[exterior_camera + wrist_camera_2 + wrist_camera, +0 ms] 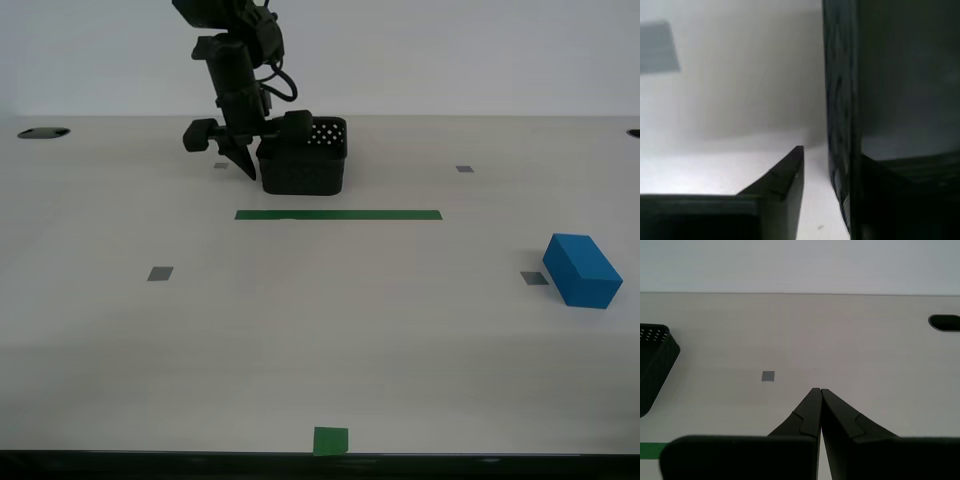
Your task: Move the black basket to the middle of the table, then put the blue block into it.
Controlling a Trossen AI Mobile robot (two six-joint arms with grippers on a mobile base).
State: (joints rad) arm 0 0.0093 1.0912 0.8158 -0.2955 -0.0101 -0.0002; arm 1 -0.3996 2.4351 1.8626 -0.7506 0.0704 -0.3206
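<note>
**Clerk:** Exterior view, item by item?

**Me:** One table (330, 340), off-white. One black basket (303, 157), upright at the far side, just behind the long green tape strip (338, 214) and toward its end on the exterior view's left. One arm came down from above at the basket's wall on the exterior view's left. That was my second gripper (262, 160), one finger outside that wall, the other over the rim. One blue block (583, 270), lying near the exterior view's right edge, well apart from the basket, just beside a small grey square (534, 278). One green square (330, 440) at the near edge. Further grey squares at (160, 273) and (464, 168).

**Clerk:** Second wrist view?

**Me:** Close and dim. The basket's wall (840, 125) stood upright between my second gripper's (832, 162) fingers: one fingertip (785, 175) just outside the wall, the other dark against its inner side. Jaws narrow about the wall. I could not tell whether they pinched it or only flanked it. Table (740, 100) pale behind, with one grey square (659, 47) blurred.

**Clerk:** First wrist view?

**Me:** My first gripper (819, 392), fingertips pressed together, holding nothing, above bare table (840, 340). One grey square (768, 376) just beyond the tips. A corner of the basket (655, 360) at the frame's edge, apart from these jaws. A sliver of green tape (650, 450) beside the gripper body. One dark oval hole (945, 321) in the tabletop farther off.
</note>
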